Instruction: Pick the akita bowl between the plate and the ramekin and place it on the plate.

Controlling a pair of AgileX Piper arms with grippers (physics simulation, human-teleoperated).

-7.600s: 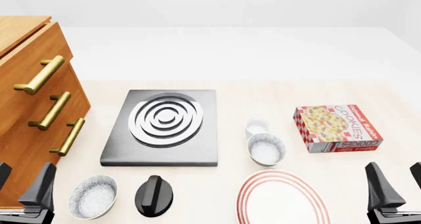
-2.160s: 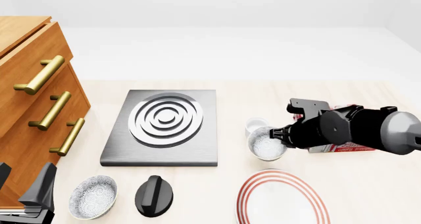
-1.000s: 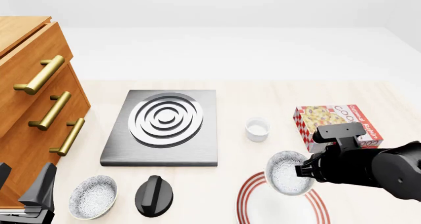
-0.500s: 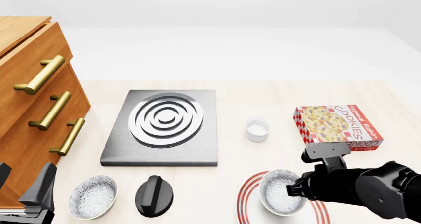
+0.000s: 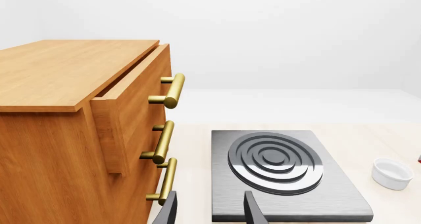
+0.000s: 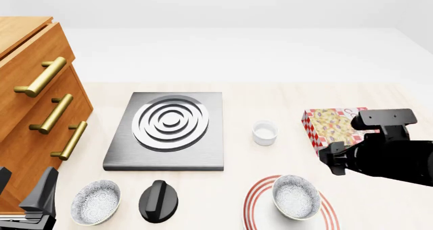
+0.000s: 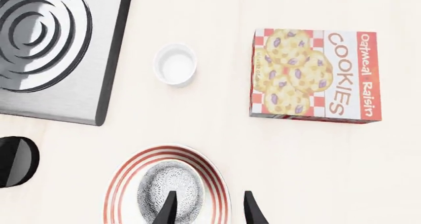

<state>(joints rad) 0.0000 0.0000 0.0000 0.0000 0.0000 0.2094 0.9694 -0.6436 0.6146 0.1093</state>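
The akita bowl sits upright on the plate, right of the plate's middle, and nothing holds it. The right wrist view looks down on the same bowl inside the red-ringed plate. My right gripper hangs open above the plate's edge with nothing between its fingers; from the front its dark body floats above and right of the bowl. Beyond the plate stands the white ramekin, also seen as ramekin and ramekin. My left gripper rests open at the near left corner.
A second speckled bowl and a black knob lie near the front left. The grey burner slab fills the middle. The cookie box lies right, partly behind my right arm. A wooden drawer cabinet stands on the left.
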